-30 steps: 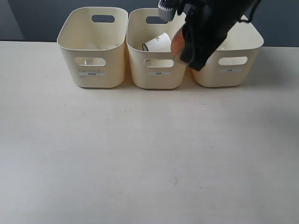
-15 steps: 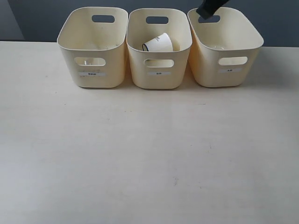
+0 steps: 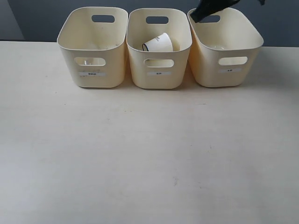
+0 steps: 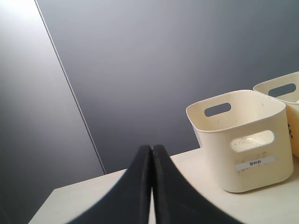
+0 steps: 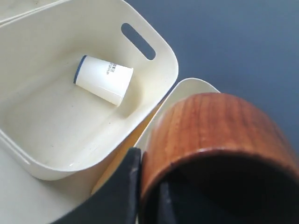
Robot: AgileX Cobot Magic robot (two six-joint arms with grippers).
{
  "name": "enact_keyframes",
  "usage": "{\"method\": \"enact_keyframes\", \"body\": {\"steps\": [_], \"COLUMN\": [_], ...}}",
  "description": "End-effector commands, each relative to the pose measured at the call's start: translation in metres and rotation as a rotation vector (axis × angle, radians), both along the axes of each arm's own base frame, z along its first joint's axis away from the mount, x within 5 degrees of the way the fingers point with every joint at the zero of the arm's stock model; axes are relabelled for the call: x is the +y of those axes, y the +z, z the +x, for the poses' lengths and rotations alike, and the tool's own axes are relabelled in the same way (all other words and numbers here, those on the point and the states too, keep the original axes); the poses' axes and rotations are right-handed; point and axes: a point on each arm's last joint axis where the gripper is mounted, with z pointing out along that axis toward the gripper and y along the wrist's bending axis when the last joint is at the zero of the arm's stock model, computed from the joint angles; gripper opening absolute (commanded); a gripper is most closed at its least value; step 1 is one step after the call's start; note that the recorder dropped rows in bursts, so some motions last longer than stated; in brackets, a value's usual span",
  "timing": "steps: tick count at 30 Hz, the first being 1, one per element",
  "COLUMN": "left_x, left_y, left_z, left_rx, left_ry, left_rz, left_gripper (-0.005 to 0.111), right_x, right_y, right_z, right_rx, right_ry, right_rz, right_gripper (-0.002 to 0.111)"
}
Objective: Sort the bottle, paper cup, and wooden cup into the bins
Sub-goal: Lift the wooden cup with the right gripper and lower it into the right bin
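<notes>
We are watching the right jaws gripping the wooden cup [image 5: 215, 135] by its rim above the right bin [image 3: 210, 74]. The paper cup [image 3: 158, 43] is lying in the middle bin [image 3: 159, 81]; the left jaws are sitting closed.

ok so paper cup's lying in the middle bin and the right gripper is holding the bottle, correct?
One thing is off: the right gripper is holding the wooden cup, as the right wrist view shows. The rest stands: the paper cup is lying in the middle bin.
</notes>
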Motion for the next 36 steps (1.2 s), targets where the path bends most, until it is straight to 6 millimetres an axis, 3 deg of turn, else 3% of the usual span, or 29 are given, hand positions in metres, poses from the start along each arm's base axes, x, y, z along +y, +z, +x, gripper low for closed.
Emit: {"method": "enact_keyframes", "body": {"steps": [1, 13, 31, 32, 36], "left_x": [0.000, 0.000, 0.000, 0.000, 0.000], "left_y": [0.000, 0.000, 0.000, 0.000, 0.000], "left_z": [0.000, 0.000, 0.000, 0.000, 0.000], "left_rx": [-0.003, -0.003, -0.003, -0.003, -0.003], "left_ry": [-0.002, -0.002, -0.002, -0.002, -0.002], "left_rz": [-0.002, -0.002, -0.002, -0.002, -0.002], "left_gripper": [0.000, 0.000, 0.000, 0.000, 0.000], "right_x": [-0.007, -0.028, -0.027, -0.027, -0.027], "right_y": [-0.016, -0.066, -0.080, -0.080, -0.080], "right_z": [0.019, 0.044, 0.050, 0.050, 0.050], "right_rx": [-0.035, 0.058, 0.071, 0.074, 0.078], "right_ry": [-0.053, -0.137, -0.157, -0.156, -0.165], "right_rz": [0.056, 0.053, 0.076, 0.073, 0.082], "right_gripper": [-0.001, -0.001, 0.000, 0.003, 0.045]}}
